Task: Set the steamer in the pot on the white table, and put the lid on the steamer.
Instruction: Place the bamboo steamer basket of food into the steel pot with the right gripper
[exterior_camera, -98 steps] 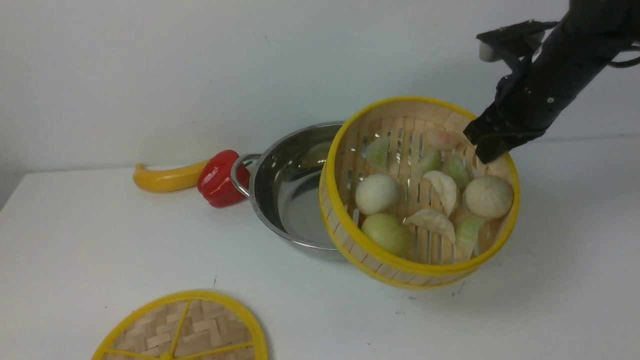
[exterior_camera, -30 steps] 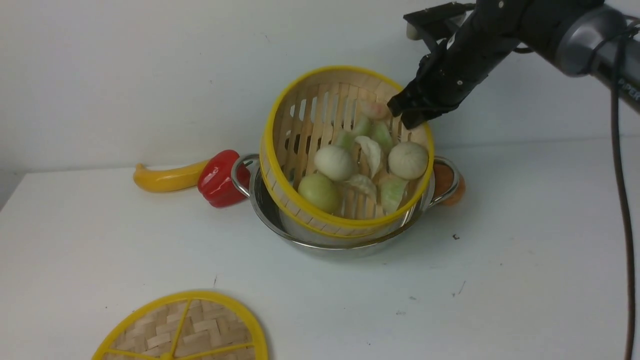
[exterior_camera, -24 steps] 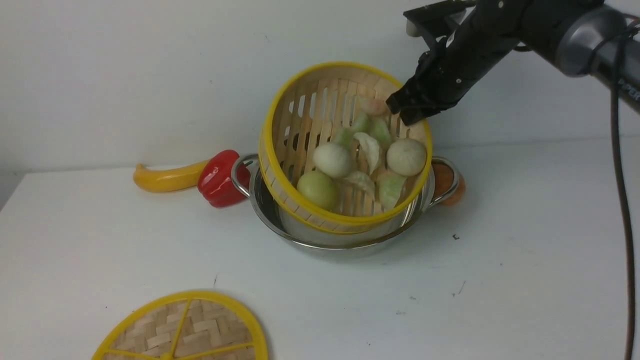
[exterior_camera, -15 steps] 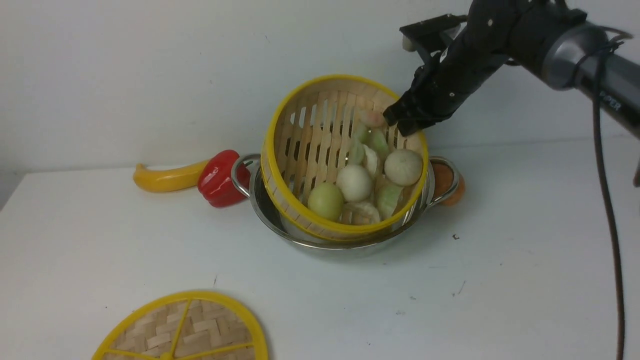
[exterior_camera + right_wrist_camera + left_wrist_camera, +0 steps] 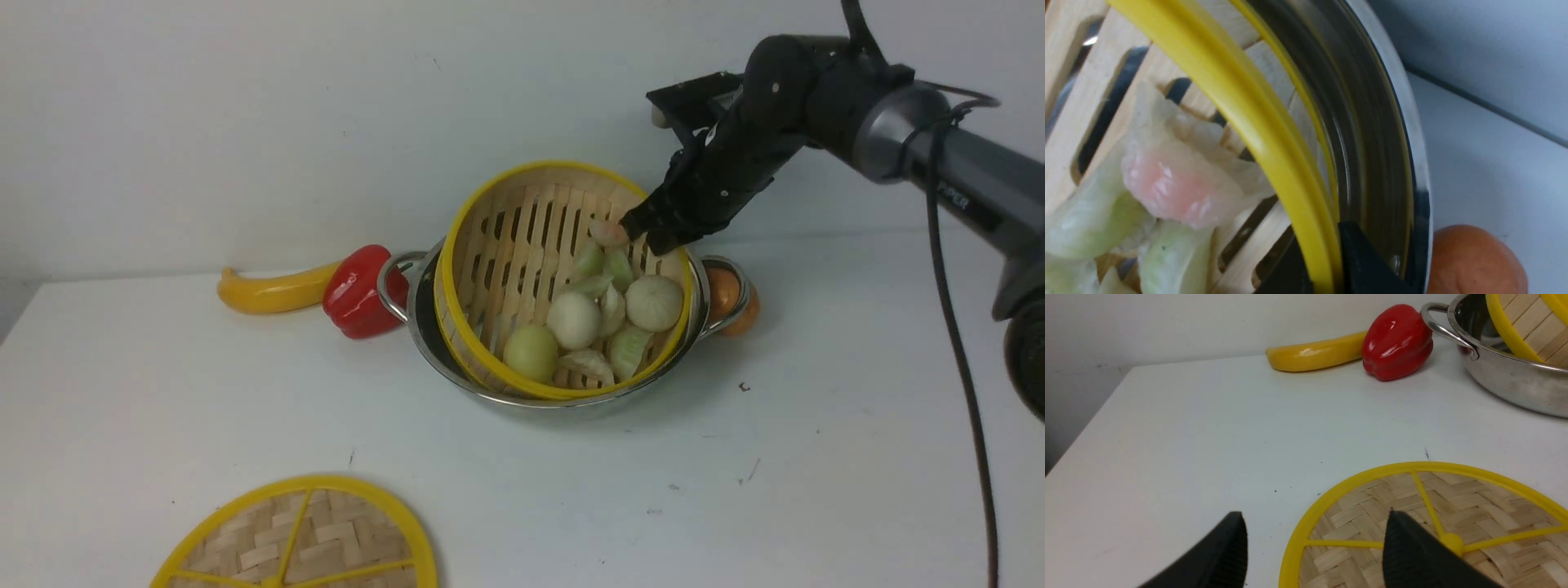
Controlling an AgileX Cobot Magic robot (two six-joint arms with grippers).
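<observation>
Pinching the steamer [image 5: 514, 253] by its far rim in my right gripper [image 5: 650, 237], I find it tilted: near edge sunk in the pot [image 5: 433, 351], gripped edge raised.

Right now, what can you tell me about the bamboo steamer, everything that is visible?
The steamer is a round bamboo basket with a yellow rim, low straight walls and a slatted floor. It is inside the pot, tilted, its far side raised. Buns and dumplings lie heaped on its lower part. The right gripper is shut on its far right rim.
</observation>
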